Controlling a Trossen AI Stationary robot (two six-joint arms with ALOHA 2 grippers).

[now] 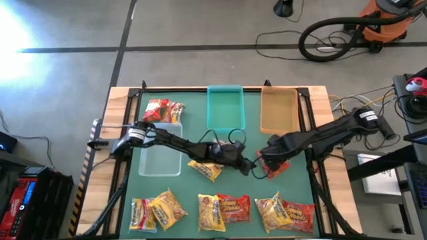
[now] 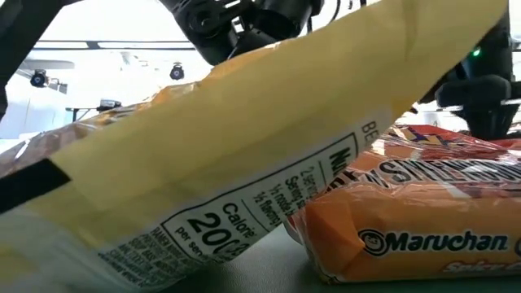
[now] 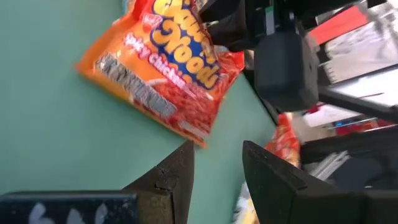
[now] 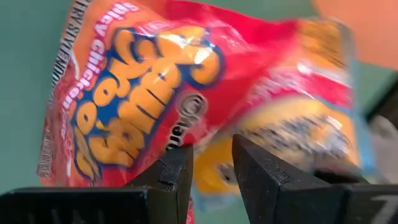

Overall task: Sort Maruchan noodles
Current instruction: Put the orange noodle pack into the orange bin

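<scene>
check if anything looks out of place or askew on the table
One thing: two packets lie on the green mat beyond the clear tray, apart from the row along the near edge, while all three trays look empty. A yellow packet lies tilted mid-table near the left gripper. Nothing looks spilled or torn.

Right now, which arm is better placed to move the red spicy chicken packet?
Right, probably. The right gripper is already at the red packet, its fingers closed around the edge. The left gripper is open beside it, holding nothing.

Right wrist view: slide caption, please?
Right gripper pinching the edge of a red Spicy Chicken packet above the green mat.
</scene>
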